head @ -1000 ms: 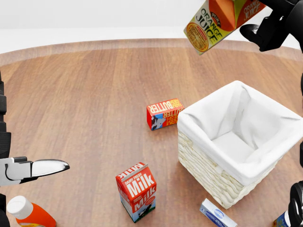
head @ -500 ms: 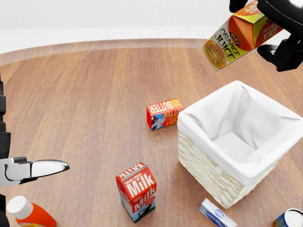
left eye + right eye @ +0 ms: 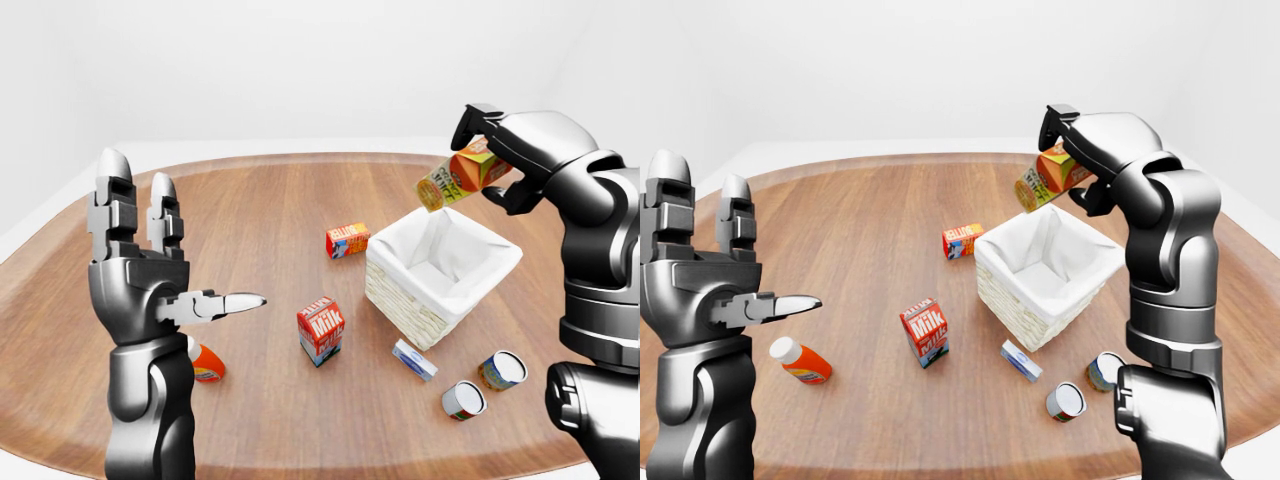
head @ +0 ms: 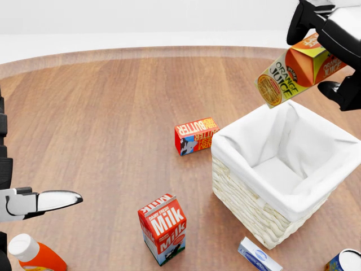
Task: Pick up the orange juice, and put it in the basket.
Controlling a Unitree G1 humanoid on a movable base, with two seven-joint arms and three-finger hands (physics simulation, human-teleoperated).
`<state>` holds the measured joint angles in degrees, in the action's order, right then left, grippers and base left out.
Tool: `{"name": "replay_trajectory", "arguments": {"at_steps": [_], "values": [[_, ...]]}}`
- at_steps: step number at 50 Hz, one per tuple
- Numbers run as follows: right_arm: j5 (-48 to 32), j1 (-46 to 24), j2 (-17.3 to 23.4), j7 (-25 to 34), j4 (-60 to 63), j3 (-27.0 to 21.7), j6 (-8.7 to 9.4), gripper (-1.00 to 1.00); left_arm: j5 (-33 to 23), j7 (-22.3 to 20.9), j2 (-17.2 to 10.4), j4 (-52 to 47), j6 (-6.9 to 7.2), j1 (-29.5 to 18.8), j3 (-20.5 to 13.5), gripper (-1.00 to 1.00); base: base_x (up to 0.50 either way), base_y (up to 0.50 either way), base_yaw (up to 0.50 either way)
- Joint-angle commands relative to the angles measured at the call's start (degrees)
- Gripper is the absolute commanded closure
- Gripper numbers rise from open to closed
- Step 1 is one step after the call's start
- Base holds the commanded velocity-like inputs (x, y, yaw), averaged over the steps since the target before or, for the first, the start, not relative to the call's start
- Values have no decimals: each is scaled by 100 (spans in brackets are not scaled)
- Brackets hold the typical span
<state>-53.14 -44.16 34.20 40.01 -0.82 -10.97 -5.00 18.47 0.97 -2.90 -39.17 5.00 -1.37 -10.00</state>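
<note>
The orange juice carton (image 4: 296,70) is tilted in the air, held in my right hand (image 4: 330,42), whose fingers close round it. It hangs above the top rim of the white-lined wicker basket (image 4: 248,206), which stands at the right of the head view. In the left-eye view the carton (image 3: 462,176) is above the basket (image 3: 400,300). My left hand (image 3: 150,255) is raised at the left, fingers open and empty.
On the round wooden table (image 4: 101,113): a butter box (image 4: 196,135) left of the basket, a milk carton (image 4: 163,228), an orange bottle (image 3: 802,362), a small blue-white box (image 4: 258,255) and two cans (image 3: 483,385) below the basket.
My right hand has carried the juice carton to the right and downward, from the upper edge of the head view to just over the basket's top rim. The left hand has not moved.
</note>
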Motion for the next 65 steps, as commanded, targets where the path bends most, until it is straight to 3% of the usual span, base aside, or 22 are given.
{"name": "replay_trajectory", "arguments": {"at_steps": [1, 22, 44, 65], "values": [[-37, 218, 124, -1, 128, -175, 0, 100, -8, 8, 1, 9, 0, -11, 10, -100, 0, 0, 0], [-246, 615, -80, -1, -30, -126, 0, 100, -8, -1, 6, 5, 0, 13, 9, -100, 0, 0, 0], [-804, 269, -153, -1, -858, 120, 0, 100, -1, -8, 7, 26, 0, 17, 2, -100, 0, 0, 0], [-1134, 384, -285, -1, -1217, 205, 0, 100, 2, -2, 5, 22, 0, 17, 3, -100, 0, 0, 0]]}}
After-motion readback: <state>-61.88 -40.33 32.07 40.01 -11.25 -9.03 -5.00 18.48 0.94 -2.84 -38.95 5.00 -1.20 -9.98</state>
